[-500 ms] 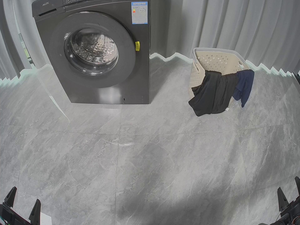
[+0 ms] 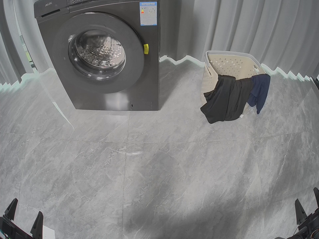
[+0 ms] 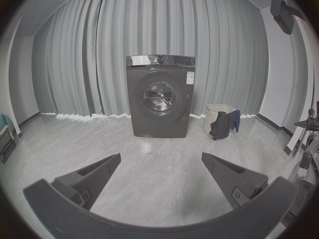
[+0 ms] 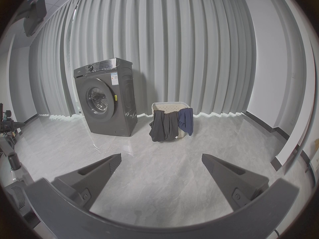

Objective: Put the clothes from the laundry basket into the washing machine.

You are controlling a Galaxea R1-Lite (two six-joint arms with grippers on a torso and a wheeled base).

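Grey stone-patterned floor (image 2: pixel 159 176) lies between you and everything the task concerns. Your left gripper (image 2: pixel 27 207) sits low at the near left corner of the head view, its two dark fingers (image 3: pixel 93 180) spread wide with nothing between them. Your right gripper (image 2: pixel 306 195) sits at the near right corner, likewise spread and empty. Both wrist views show the same wide gap, with bare floor between the fingers. The laundry basket (image 2: pixel 232 63), cream-coloured with perforated walls, stands on the floor ahead and to your right, well apart from both grippers and on the right one's side. A black garment (image 2: pixel 226 100) hangs over its front rim and down the outside wall, its lower edge at or just above the floor; you cannot tell which. A navy garment (image 2: pixel 261 88) is draped over the same rim just beside the black one, on its right, and the two touch. The washing machine (image 2: pixel 99 87), dark grey with a round front opening showing the steel drum (image 2: pixel 97 54), stands ahead and to your left. It is beside the basket with a strip of floor between them, and well apart from the left gripper. Its door is closed. Pale pleated curtains (image 2: pixel 239 17) hang behind both machine and basket.
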